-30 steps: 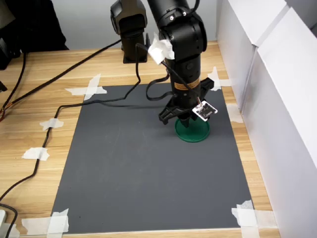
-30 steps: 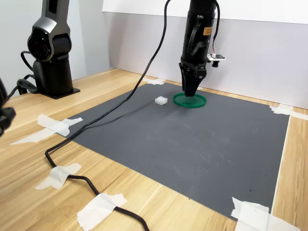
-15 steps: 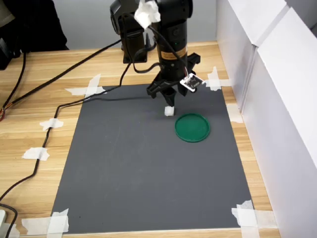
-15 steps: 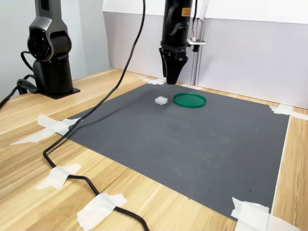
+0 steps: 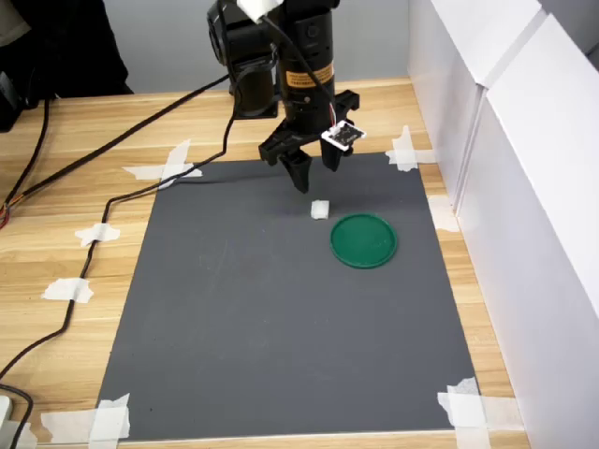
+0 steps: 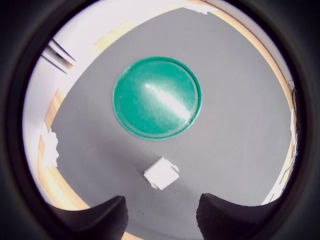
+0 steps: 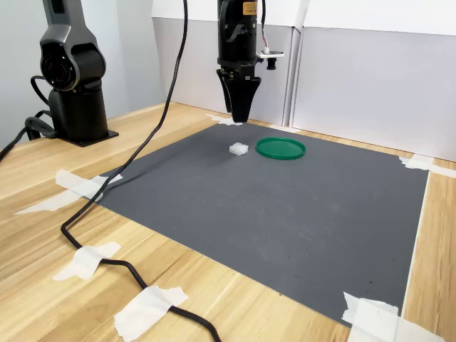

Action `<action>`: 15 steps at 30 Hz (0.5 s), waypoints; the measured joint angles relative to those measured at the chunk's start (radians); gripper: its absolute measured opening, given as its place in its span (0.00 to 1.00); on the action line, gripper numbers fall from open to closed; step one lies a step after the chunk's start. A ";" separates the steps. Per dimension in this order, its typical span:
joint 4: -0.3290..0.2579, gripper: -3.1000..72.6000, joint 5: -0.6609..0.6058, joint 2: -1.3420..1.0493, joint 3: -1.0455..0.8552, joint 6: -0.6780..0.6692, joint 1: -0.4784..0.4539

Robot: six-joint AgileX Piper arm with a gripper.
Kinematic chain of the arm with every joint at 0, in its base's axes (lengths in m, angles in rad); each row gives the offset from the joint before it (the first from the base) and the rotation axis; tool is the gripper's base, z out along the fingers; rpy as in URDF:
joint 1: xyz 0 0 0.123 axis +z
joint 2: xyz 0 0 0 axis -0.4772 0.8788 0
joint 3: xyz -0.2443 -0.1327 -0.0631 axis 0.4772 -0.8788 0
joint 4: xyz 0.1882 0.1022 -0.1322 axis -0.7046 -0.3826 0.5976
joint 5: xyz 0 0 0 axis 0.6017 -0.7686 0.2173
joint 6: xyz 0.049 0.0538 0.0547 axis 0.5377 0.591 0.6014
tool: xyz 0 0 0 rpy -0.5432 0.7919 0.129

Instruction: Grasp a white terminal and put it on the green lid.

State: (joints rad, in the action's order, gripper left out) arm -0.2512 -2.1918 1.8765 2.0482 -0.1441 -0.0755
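The white terminal (image 5: 320,210) (image 7: 239,148) lies on the dark grey mat, a short way from the green lid (image 5: 364,240) (image 7: 281,148), which lies flat with nothing on it. My gripper (image 5: 314,175) (image 7: 239,115) hangs pointing down above the mat, just behind the terminal in the first exterior view and not touching it. In the wrist view the two dark fingertips (image 6: 100,220) stand apart with nothing between them. There the terminal (image 6: 161,173) lies just beyond the gripper (image 6: 162,222), with the lid (image 6: 157,97) farther on.
The grey mat (image 5: 262,318) is taped at its corners to a wooden table. White panels (image 5: 524,187) wall off the first exterior view's right side. A black cable (image 5: 112,201) trails across the table's left. The black arm base (image 7: 75,92) stands at the back.
The arm has swung from over the green lid toward the back left in the first exterior view, uncovering the lid and the terminal. The gripper now hangs behind the terminal.
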 joint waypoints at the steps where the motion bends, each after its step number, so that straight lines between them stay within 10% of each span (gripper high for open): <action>1: 0.001 0.82 0.010 0.000 -0.014 0.004 0.000; 15: 0.026 0.82 0.136 0.078 -0.046 0.019 0.000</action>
State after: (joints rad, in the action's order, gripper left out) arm -0.2251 -2.0555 1.9545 2.0023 -0.1249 -0.0755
